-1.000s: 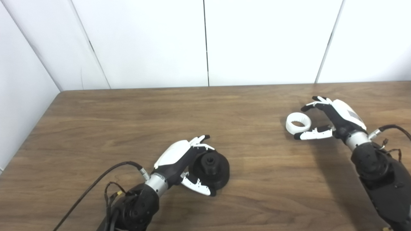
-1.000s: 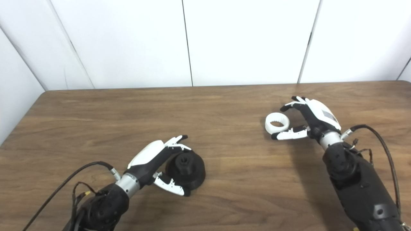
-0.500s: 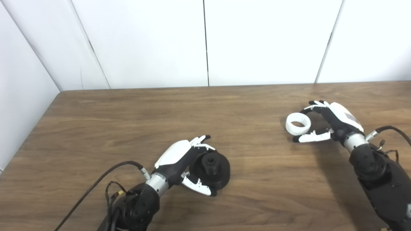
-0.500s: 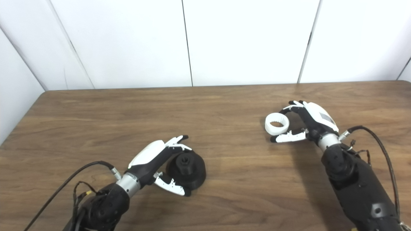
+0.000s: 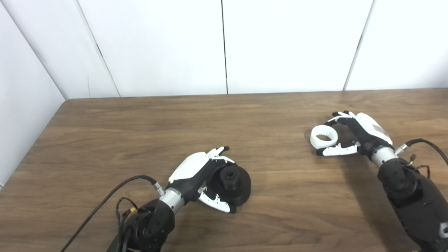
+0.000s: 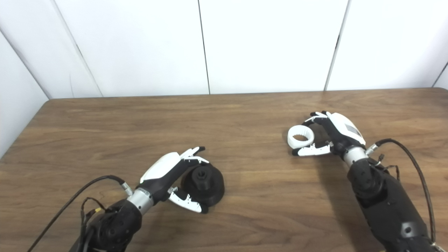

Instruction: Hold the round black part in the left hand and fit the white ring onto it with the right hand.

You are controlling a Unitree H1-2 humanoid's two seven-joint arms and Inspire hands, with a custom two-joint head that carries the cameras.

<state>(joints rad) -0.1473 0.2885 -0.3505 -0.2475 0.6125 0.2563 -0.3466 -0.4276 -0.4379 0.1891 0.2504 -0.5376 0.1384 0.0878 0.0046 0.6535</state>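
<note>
Over the last second my right hand (image 5: 353,134) has dropped lower and slid a little toward the white ring (image 5: 323,136), and its fingers have curled in. The thumb now lies along the ring's near side and the fingertips arch over its far rim, so the ring sits inside the curl. A second ago the same hand was higher and spread wider beside it. The ring itself has hardly shifted and, as far as I can judge, it is resting on the worktop (image 5: 266,115). I read this as the start of a pinch. My fingers are closing around the ring, but I cannot tell from either view whether they truly bear on it yet.

My left hand (image 5: 199,178) has not moved. It lies on its side against the round black part (image 5: 231,180), fingers over the top edge and thumb under the near rim, cupping it loosely. The part sits flat on the wood, its small raised hub pointing up. I judge it steadied but not lifted.

So the two pieces are well apart, one at each side. The ring has to be gripped and carried across to the hub before any fitting can begin.

No box, tray or bin shows anywhere in these views.
</note>
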